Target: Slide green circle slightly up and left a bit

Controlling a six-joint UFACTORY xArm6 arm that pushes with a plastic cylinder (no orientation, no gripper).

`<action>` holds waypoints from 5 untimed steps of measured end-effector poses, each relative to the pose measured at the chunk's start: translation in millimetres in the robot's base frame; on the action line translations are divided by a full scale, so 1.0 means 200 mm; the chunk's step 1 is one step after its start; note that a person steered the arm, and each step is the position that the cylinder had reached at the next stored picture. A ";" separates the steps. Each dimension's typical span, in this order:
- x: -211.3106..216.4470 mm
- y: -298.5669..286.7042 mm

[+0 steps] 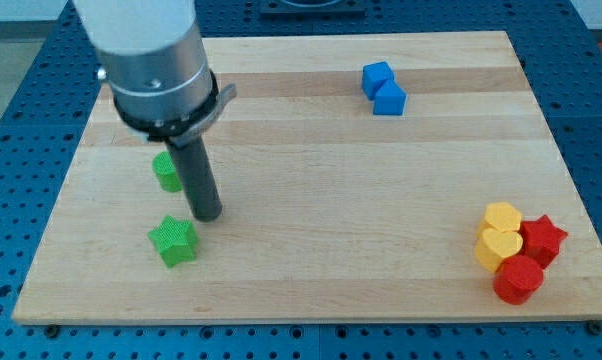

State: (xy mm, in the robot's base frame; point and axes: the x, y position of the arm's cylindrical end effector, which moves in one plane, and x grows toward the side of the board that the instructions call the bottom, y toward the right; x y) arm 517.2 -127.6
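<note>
The green circle (165, 172) stands on the wooden board (311, 180) at the view's left, partly hidden behind my rod. My tip (208, 215) rests on the board just below and to the right of the green circle, close to it. A green star (172, 241) lies just below and to the left of my tip.
Two blue blocks (383, 88) touch each other near the view's top, right of centre. At the bottom right sits a cluster: a yellow hexagon (502, 217), a yellow heart (498, 246), a red star (543, 238) and a red circle (519, 279).
</note>
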 end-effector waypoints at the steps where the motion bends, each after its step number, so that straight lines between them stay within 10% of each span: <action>1: -0.10 -0.20; 5: -0.55 -0.36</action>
State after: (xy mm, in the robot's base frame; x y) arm 407.4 -198.7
